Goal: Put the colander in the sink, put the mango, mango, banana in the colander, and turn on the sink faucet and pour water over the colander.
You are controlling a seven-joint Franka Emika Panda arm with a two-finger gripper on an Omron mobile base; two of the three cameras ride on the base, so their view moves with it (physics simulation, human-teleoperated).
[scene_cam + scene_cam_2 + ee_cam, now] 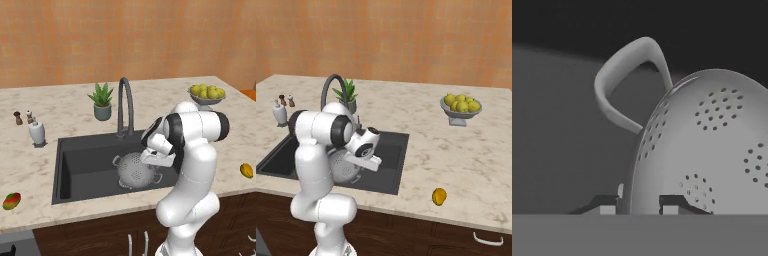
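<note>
The left base view is taken from behind the arm, on its left, looking forward and down. The right base view is taken from behind on the right. The sink (75,165), the sink faucet (125,105), the colander (136,170) and the counter (65,112) are shared by both from a little way back. The hand view is held very close to the colander's wall and one loop handle (624,82), inside the sink.

Perforated colander (136,171) tilted in sink (75,170)

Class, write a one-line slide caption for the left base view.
Hand shut on colander inside sink.
</note>
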